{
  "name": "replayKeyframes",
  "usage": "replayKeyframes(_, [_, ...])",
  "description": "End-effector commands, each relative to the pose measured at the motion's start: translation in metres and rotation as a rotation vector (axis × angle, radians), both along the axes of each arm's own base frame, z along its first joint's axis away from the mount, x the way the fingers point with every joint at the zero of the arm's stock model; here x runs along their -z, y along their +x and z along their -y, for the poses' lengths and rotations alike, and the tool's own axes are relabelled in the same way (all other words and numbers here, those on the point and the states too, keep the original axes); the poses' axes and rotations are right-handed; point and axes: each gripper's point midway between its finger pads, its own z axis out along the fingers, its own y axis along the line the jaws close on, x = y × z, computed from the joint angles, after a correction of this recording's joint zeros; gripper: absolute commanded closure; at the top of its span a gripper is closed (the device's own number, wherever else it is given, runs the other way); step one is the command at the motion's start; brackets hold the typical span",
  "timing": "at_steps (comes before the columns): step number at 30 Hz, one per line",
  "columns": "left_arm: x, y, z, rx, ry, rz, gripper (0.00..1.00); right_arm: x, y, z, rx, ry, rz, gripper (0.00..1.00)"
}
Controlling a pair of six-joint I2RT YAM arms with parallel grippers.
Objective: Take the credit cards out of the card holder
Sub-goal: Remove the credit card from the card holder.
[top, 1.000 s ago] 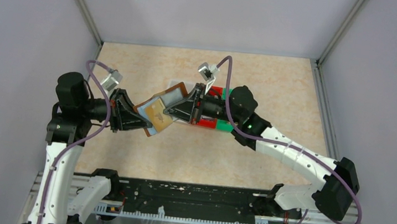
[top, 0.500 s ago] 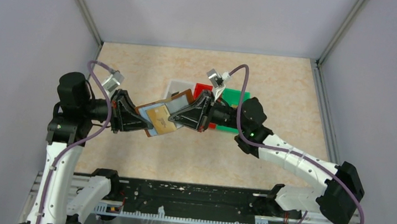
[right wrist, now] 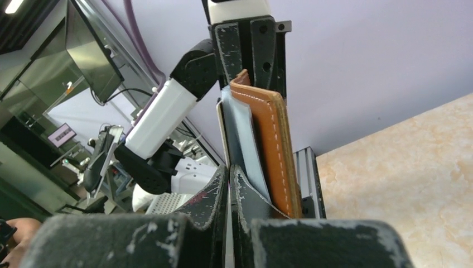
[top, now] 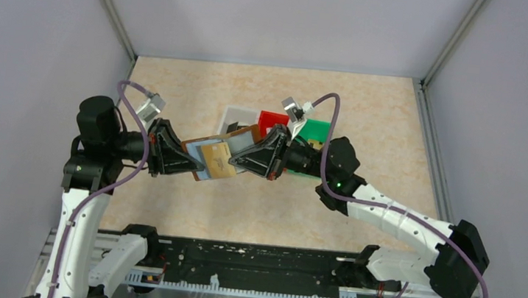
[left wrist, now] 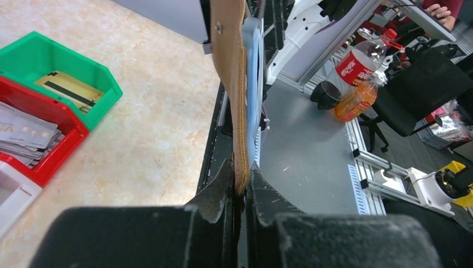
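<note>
With the left gripper clamping the brown card holder, the right gripper is pinching what looks like a gold credit card, which next needs a straight outward pull.

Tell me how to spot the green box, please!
Find the tan table and the row of three little boxes on it: a white box, a red box, then the green box at the end. Only the green box holds a gold card with a dark stripe; the red box beside it holds silvery cards.
</note>
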Motion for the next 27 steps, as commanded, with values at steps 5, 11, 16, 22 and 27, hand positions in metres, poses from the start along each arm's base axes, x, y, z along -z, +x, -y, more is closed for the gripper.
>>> replayKeyframes(5, [-0.002, 0.010, -0.001, -0.039, 0.011, 0.053, 1.00, -0.026, -0.015, 0.020, 0.022, 0.075, 0.109, 1.00])
replayKeyframes(11, [-0.002, 0.009, -0.001, -0.037, 0.010, 0.052, 1.00, -0.025, -0.015, 0.013, 0.002, 0.060, 0.102, 1.00])
replayKeyframes(16, [-0.002, 0.008, -0.001, -0.036, 0.010, 0.053, 1.00, -0.017, -0.016, 0.002, -0.021, 0.035, 0.088, 0.85])
replayKeyframes(22, [-0.004, 0.008, -0.001, -0.032, 0.008, 0.055, 1.00, -0.011, -0.013, -0.001, -0.017, 0.029, 0.075, 0.60])
replayKeyframes(27, [-0.002, 0.007, -0.001, -0.031, 0.008, 0.051, 1.00, -0.013, -0.010, -0.005, -0.010, 0.027, 0.071, 0.51])
